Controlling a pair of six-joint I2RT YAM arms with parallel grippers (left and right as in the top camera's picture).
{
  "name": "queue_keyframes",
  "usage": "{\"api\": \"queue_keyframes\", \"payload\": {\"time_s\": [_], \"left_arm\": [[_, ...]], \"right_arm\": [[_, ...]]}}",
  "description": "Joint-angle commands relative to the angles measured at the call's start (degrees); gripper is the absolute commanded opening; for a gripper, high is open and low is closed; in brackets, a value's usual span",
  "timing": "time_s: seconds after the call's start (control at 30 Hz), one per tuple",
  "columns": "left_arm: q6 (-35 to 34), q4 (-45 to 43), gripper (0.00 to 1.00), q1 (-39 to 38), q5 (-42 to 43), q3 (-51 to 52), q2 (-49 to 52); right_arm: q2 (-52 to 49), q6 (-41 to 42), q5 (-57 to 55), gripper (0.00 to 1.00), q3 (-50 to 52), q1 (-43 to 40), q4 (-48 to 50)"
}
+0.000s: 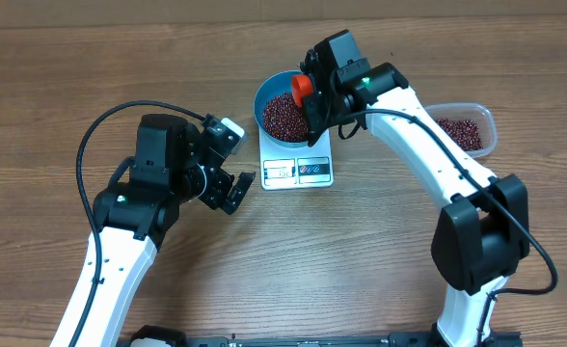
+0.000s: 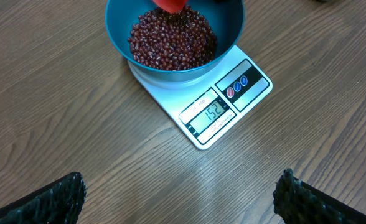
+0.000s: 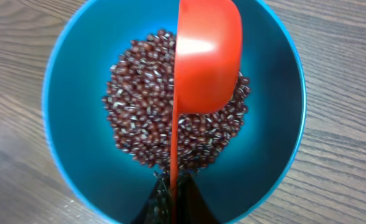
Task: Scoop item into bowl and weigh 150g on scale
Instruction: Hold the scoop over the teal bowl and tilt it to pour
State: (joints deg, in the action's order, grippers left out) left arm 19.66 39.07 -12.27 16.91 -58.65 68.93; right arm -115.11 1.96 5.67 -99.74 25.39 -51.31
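1. One orange scoop (image 3: 208, 62), handle pinched in my right jaws, juts ahead of them.
2. One teal bowl (image 3: 53, 93) below it holds the bean heap (image 3: 139, 112), on one white scale (image 2: 208, 102).
3. Empty, my left jaws gape wide, scale just ahead.

A: What carries everything here?
B: A brown wood-grain table (image 1: 62, 58).
A: And what sits directly on it?
B: A flat white scale (image 1: 298, 171) near the middle, and a clear tub (image 1: 483, 118) well apart, on the robot's right.
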Motion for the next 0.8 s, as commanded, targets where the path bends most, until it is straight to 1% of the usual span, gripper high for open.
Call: {"api": "queue_keyframes", "payload": {"time_s": [0.0,0.77], "left_arm": [[-0.57,-0.09,1.00,0.24,-0.42,-0.87,0.42],[-0.57,-0.09,0.99,0.24,-0.42,-0.87,0.42]], "right_arm": [[-0.70,0.66,-2.19,0.04,-0.66,0.07,1.05],[-3.80,0.87,-6.86,0.04,-0.66,2.47,-0.22]]}}
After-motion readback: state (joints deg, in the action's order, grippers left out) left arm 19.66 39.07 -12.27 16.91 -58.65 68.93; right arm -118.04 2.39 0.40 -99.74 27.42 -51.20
